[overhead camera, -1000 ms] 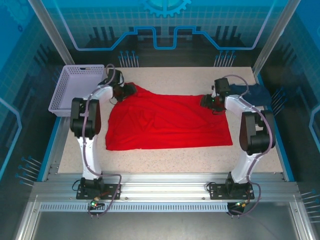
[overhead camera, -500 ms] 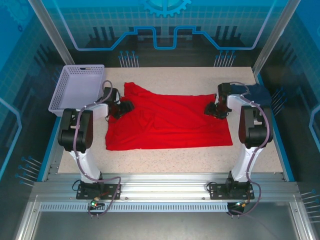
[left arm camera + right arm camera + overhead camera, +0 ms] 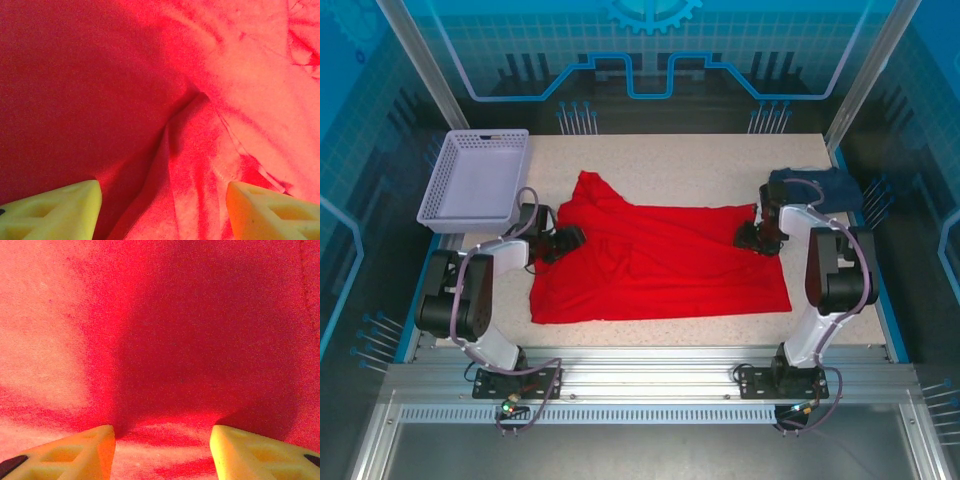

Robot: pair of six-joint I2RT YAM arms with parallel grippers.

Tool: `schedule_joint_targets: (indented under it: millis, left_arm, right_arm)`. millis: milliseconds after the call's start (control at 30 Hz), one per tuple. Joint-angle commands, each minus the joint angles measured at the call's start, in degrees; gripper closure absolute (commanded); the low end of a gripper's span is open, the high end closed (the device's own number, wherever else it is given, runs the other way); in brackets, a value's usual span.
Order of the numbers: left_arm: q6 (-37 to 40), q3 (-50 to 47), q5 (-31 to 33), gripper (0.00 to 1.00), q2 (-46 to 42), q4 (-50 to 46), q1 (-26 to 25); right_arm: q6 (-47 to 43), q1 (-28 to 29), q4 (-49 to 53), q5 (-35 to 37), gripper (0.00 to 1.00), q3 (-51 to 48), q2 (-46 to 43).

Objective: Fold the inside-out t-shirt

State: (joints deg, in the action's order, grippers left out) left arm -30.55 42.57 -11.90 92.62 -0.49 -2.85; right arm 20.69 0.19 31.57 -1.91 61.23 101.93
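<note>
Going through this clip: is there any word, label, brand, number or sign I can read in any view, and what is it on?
None can be read.
The bright red cloth t-shirt shows plain fabric and seams, with no print or tag in sight.
The lavender plastic mesh basket and the dark navy folded garment carry no visible markings.
The blue back panel has a gear outline and line graphics, no letters.

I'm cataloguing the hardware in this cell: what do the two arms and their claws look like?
Both the left arm and right arm have white links, bulky black joints and a grey-purple cable looping alongside. The left claw and right claw have yellow wedge-shaped fingers with cut-out hollows.
</note>
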Motion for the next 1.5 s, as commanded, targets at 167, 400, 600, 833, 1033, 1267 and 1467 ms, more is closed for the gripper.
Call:
schedule_joint_targets:
  millis: [167, 400, 600, 833, 1033, 1267, 1467]
  left_arm:
    - [0.65, 14.21, 3.18, 0.30, 3.95, -3.78, 0.17]
    - [2.47, 37.08, 2.27, 0.31, 22.61, -9.00, 1.71]
    - [5.36, 58.47, 2.18, 0.34, 37.27, -19.60, 1.96]
    - [4.99, 73.65, 0.35, 0.47, 48.04, -27.99, 3.37]
    - [4.27, 83.98, -1.49, 0.54, 55.28, -33.81, 3.68]
    - [4.70, 85.55, -3.86, 0.61, 57.34, -34.91, 3.30]
    - [5.67, 83.38, -5.02, 0.62, 55.45, -33.23, 3.35]
  right_arm:
    - [1.77, -0.27, -6.44, -0.54, 0.42, 0.20, -5.05]
    - [3.32, -0.27, -8.19, -1.25, 0.41, 9.25, 1.75]
    - [3.50, -0.35, -8.19, -1.77, 0.41, 12.87, 4.18]
    - [3.15, -0.28, -8.50, -2.59, 0.41, 12.12, 4.08]
    - [3.41, -0.32, -8.98, -3.71, 0.41, 11.33, 3.71]
    - [3.27, -1.28, -8.59, -3.95, 0.41, 11.89, 3.28]
    - [3.23, -1.50, -8.50, -4.94, 0.41, 12.77, 4.11]
